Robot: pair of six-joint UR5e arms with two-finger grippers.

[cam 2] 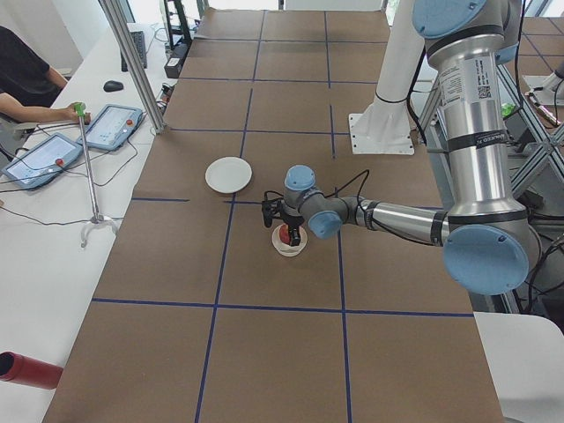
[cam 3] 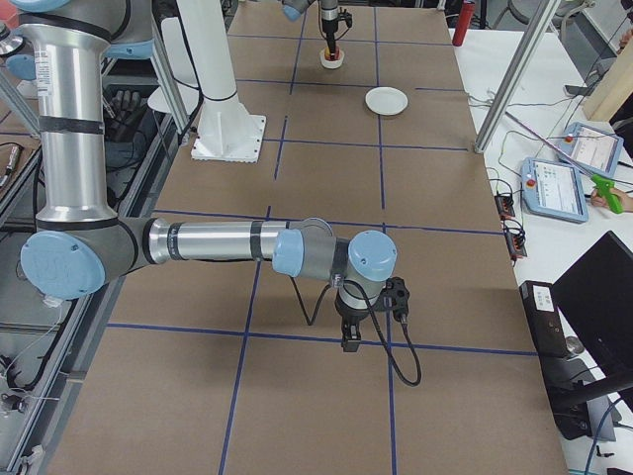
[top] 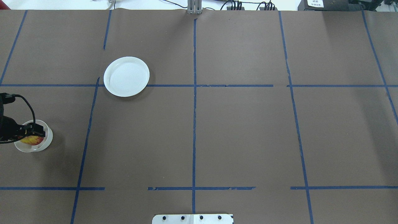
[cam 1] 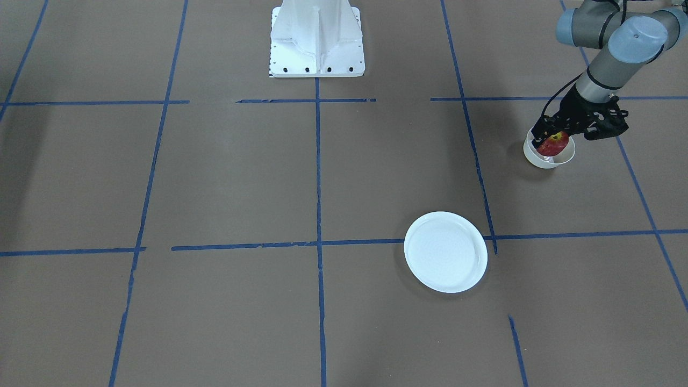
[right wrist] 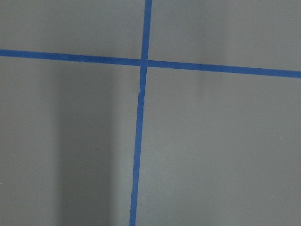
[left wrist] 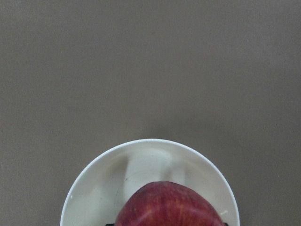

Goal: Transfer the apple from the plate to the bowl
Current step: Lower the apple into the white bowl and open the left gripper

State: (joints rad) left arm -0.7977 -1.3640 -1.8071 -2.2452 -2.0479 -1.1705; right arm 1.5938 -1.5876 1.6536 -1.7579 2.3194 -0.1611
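Observation:
The red apple [cam 1: 554, 144] with its yellow patch sits between the fingers of my left gripper [cam 1: 550, 140], right at the mouth of the small off-white bowl [cam 1: 542, 159]. The overhead view shows the apple [top: 31, 140] over the bowl [top: 47, 141] at the table's left edge, the gripper [top: 32, 135] closed around it. In the left wrist view the apple [left wrist: 168, 205] fills the bottom, with the bowl [left wrist: 94, 188] beneath. The white plate [cam 1: 445, 251] lies empty, also in the overhead view [top: 126, 76]. My right gripper [cam 3: 349, 341] hangs high over the table; I cannot tell whether it is open or closed.
The white robot base [cam 1: 317, 40] stands at the table's middle back. Blue tape lines [right wrist: 141, 117] divide the brown table into squares. A red cylinder [cam 2: 26, 370] lies off the table's left end. Tablets and an operator are on a side desk [cam 2: 53, 141].

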